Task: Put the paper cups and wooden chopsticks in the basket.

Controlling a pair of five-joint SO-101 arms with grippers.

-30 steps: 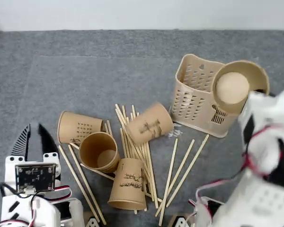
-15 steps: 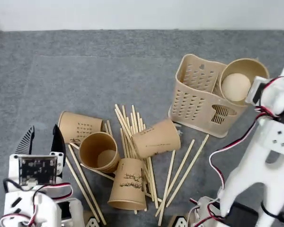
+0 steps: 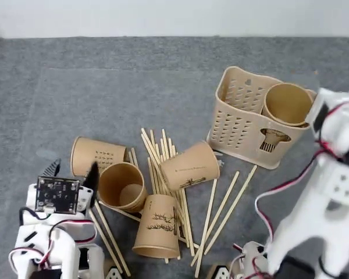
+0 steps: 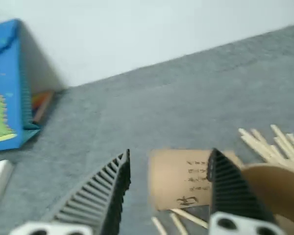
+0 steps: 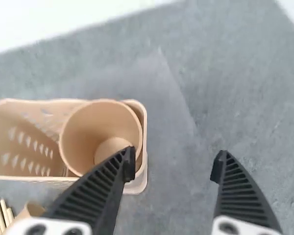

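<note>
Looking down over the table, the basket (image 3: 235,125) sits toward the right of the grey mat (image 3: 104,93). One paper cup (image 3: 287,103) stands mouth up in the compartment nearer the right arm (image 3: 331,192).

The rest is heaped in the middle. A printed cup (image 3: 93,156) lies on its side at the left end, and an open cup (image 3: 122,186) is just beside it. A branch-marked cup (image 3: 157,225) has its wide end toward the arms, and a fourth cup (image 3: 189,165) lies across the chopsticks (image 3: 163,152). Three loose sticks (image 3: 221,206) fan out between the heap and the basket.

The left wrist camera adds what the overhead one cannot. The left gripper (image 4: 169,159) has its fingers spread wide, and the printed cup lies just beyond the gap. A blue box (image 4: 7,83) stands by the white wall, off to the side.

The right wrist camera looks down on the right gripper (image 5: 172,164). Its fingers are apart and hold nothing, and it is raised over the mat at the basket's end, with the cup in the basket beside one finger.

A broad stretch of mat runs from the heap back to the wall. More mat lies past the basket's far end.
</note>
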